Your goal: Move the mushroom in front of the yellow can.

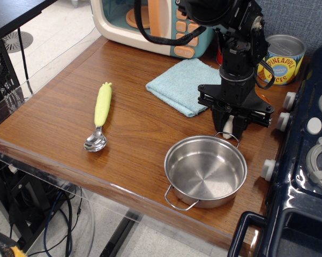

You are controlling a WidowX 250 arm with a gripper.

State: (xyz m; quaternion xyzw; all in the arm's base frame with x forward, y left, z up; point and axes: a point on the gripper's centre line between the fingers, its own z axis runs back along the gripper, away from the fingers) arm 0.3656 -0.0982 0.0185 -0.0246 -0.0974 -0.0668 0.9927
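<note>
Sitting lowest in the frame, right of centre, the steel pot point(206, 171) rests on the wooden worktop point(69, 112), with the spoon point(99, 114) and its yellow-green handle lying well apart at the left. Just above the pot's far handle hangs my claw point(233, 122), pointing down, its black fingers point(221, 115) closed around the mushroom point(229, 127), of which only a pale cream bit shows between them; I cannot tell whether the mushroom touches the wood. Beside my claw, toward the frame's centre, lies the folded blue cloth point(183, 84). Further up, at the upper right, the yellow can point(280, 59) stands behind my arm, partly hidden by it. Along the top edge sits the toy microwave point(118, 21), and the stove point(311, 150) fills the right side.
</note>
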